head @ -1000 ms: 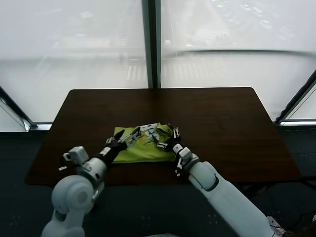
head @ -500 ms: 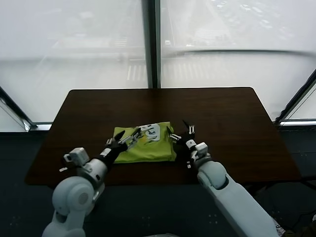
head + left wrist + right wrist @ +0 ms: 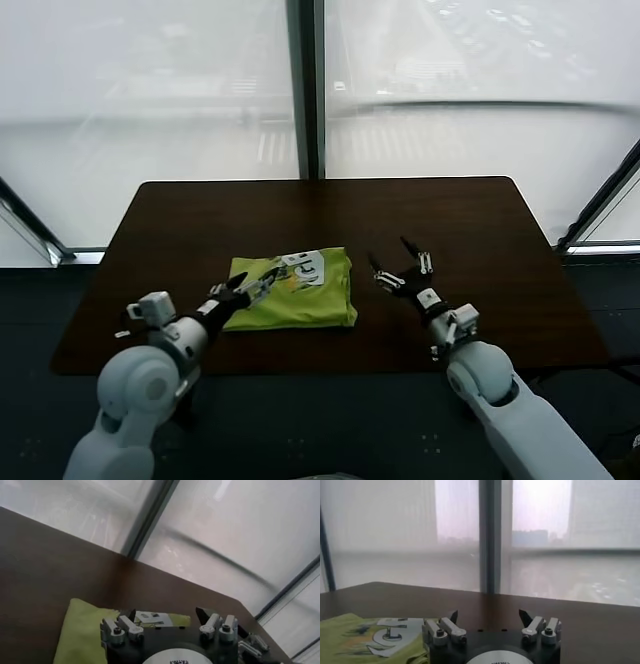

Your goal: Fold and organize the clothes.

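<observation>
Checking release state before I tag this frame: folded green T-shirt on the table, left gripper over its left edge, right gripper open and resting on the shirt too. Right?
Not quite. In the head view the right gripper is open but off the T-shirt, over bare table to its right. The rest holds: the shirt lies folded and the left gripper is over its left edge.

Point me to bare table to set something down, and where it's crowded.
Free: the far strip of the table between the window edge and the T-shirt, plus the far-right corner. Crowded: near edge, where the left hand sits over the shirt and the open right hand hovers just right of it.
</observation>
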